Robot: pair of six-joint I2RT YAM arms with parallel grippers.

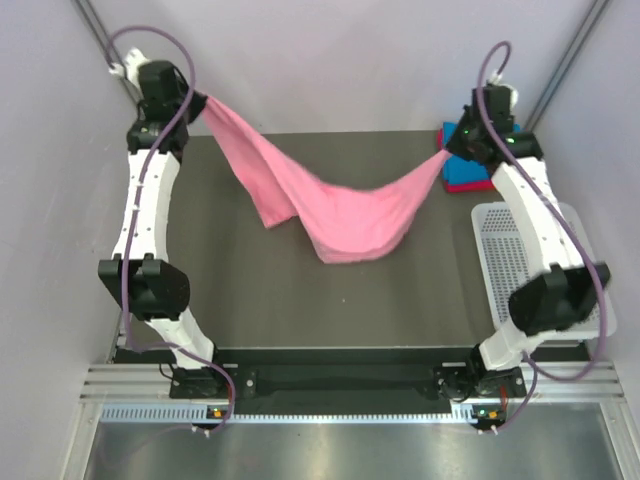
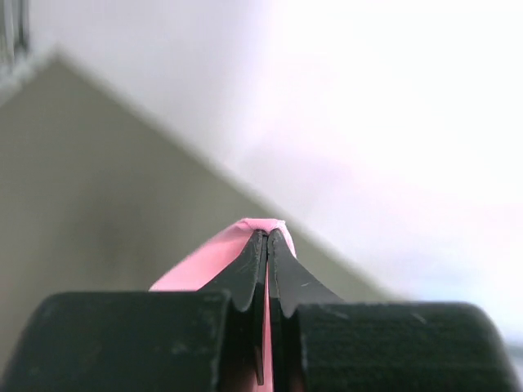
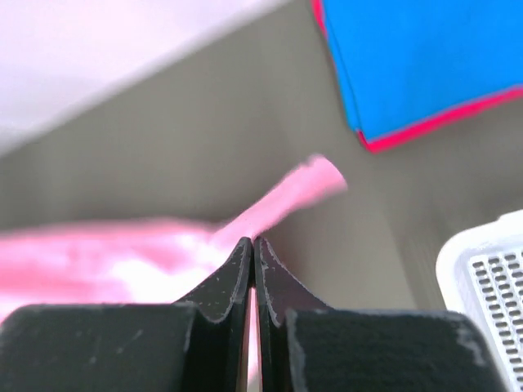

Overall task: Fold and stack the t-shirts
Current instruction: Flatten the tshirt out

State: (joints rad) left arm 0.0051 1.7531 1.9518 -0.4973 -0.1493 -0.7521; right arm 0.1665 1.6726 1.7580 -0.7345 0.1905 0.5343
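The light pink t-shirt [image 1: 340,212] hangs stretched between my two grippers above the dark table, sagging in the middle with its lowest part near the table's centre. My left gripper [image 1: 199,102] is shut on one end at the far left; pink cloth [image 2: 214,257] shows between its fingers. My right gripper [image 1: 447,152] is shut on the other end at the far right; pink cloth [image 3: 286,200] trails from its fingertips. The folded bright blue t-shirt [image 1: 465,172] lies on the magenta-red one [image 3: 433,122] at the far right, partly hidden by the right arm.
A white plastic mesh basket [image 1: 515,262] stands at the table's right edge, also seen in the right wrist view [image 3: 490,278]. White walls enclose the table on the left, back and right. The arm bases sit at the near edge.
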